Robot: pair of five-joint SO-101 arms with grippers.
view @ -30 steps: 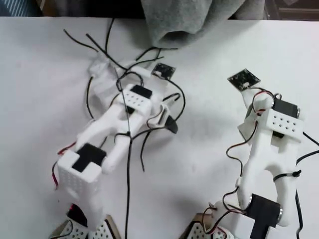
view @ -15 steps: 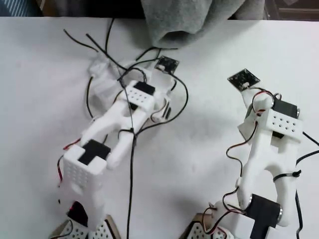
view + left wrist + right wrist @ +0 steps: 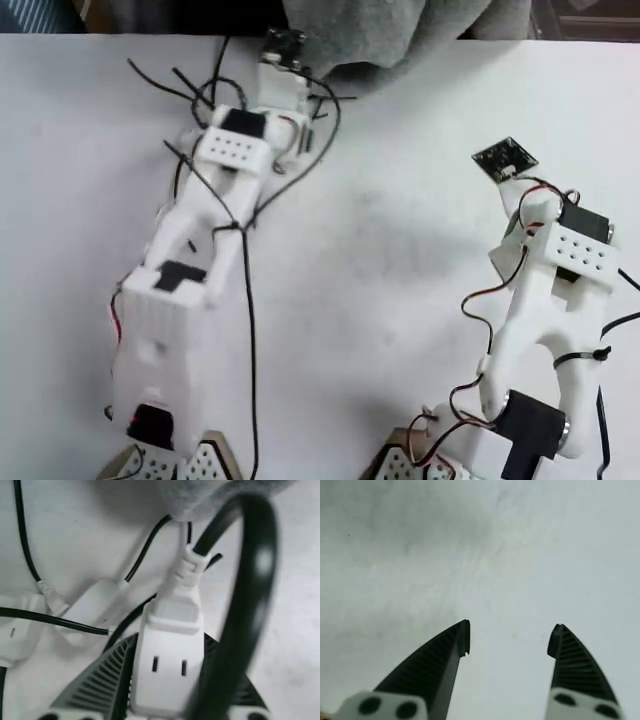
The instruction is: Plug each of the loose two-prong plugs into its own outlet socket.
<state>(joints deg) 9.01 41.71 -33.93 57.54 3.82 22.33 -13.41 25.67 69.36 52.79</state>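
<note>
My left gripper (image 3: 170,647) is shut on a white two-slot outlet socket (image 3: 169,675), whose slots face the camera between the ribbed black jaws. A thick black cable (image 3: 250,585) loops close across the socket's side. Two more white plug bodies (image 3: 95,605) (image 3: 15,637) lie beyond on the table with thin black cords. In the high view the left arm (image 3: 225,170) stretches to the table's back, its gripper (image 3: 295,105) beside the grey cloth (image 3: 380,35). My right gripper (image 3: 509,635) is open over bare white table (image 3: 480,555), holding nothing.
Black cords (image 3: 200,95) tangle around the left arm's front end. The grey cloth hangs over the back edge. The right arm (image 3: 545,270) stands at the right side, with open white tabletop (image 3: 400,250) between the two arms.
The left arm has stretched from the table's middle toward the back edge and the grey cloth, dragging the cords with it. The right arm shifted only slightly.
</note>
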